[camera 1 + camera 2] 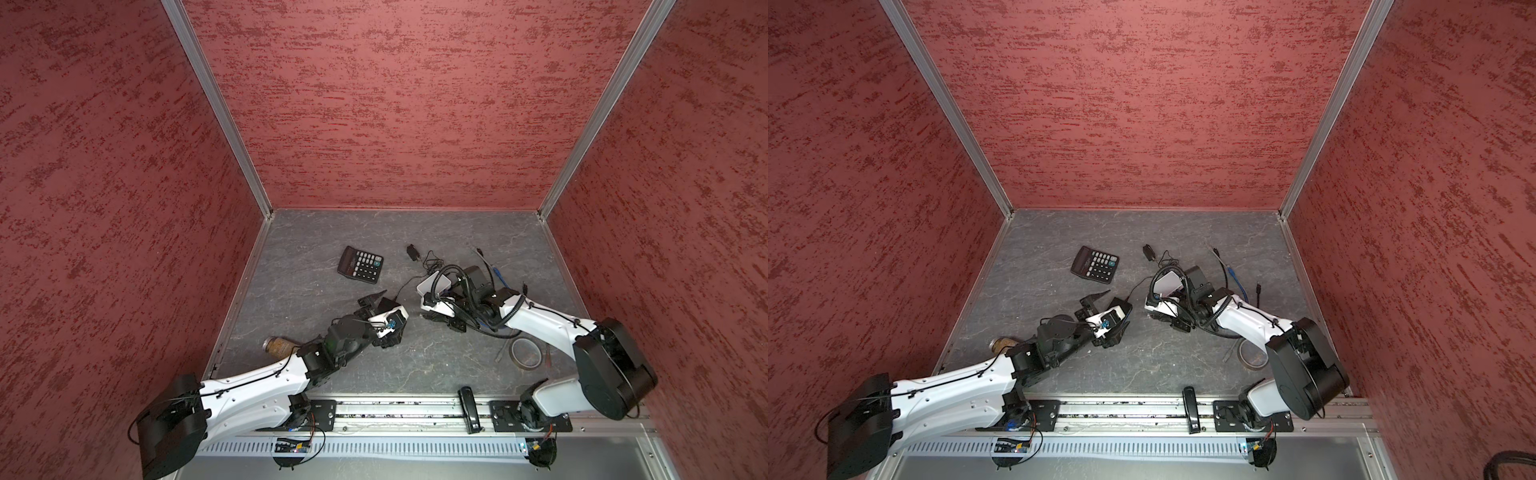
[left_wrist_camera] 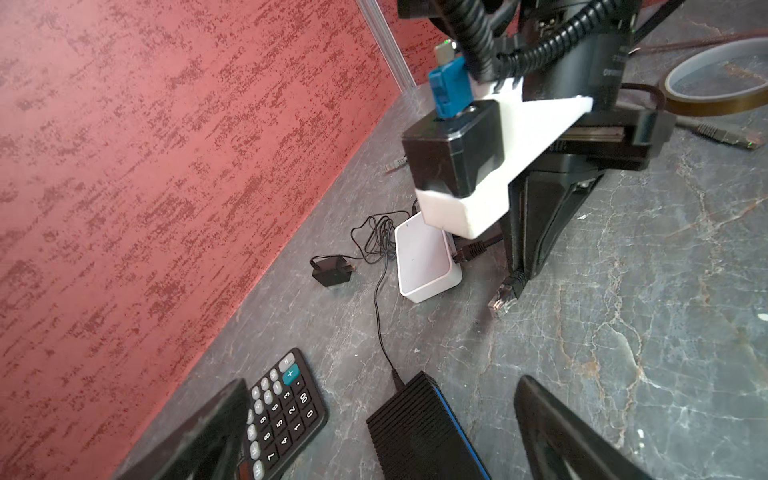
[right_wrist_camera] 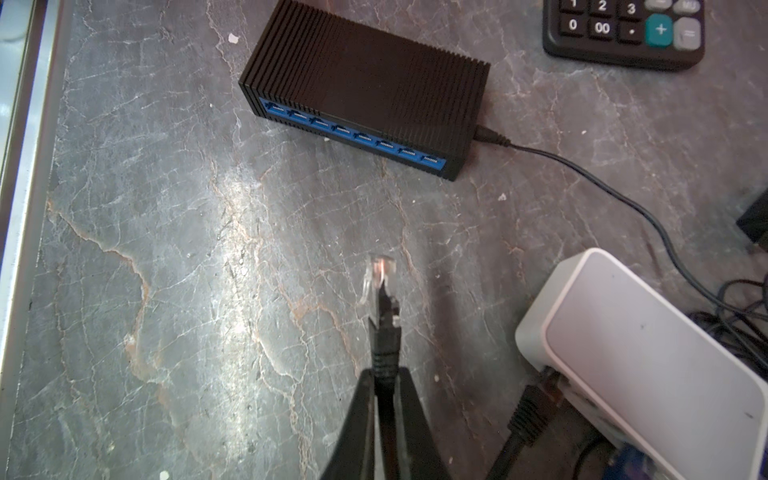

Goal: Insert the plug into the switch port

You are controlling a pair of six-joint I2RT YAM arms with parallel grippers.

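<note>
The switch (image 3: 365, 79) is a black ribbed box lying on the table, with a row of blue ports (image 3: 353, 133) along one side. My left gripper (image 2: 382, 440) stands open over the switch (image 2: 419, 428), one finger on each side and neither touching it. My right gripper (image 3: 384, 374) is shut on the black boot just behind the clear plug (image 3: 380, 274). The plug hangs just above the table and points at the port side, with bare table between them. In a top view the left wrist mostly hides the switch (image 1: 386, 305).
A white box (image 3: 644, 357) with a black cable plugged into it lies beside my right gripper. A calculator (image 1: 360, 264), a power adapter (image 1: 412, 252), a tape roll (image 1: 525, 352), a tipped can (image 1: 278, 345) and loose cables (image 1: 496, 274) lie around. Red walls close three sides.
</note>
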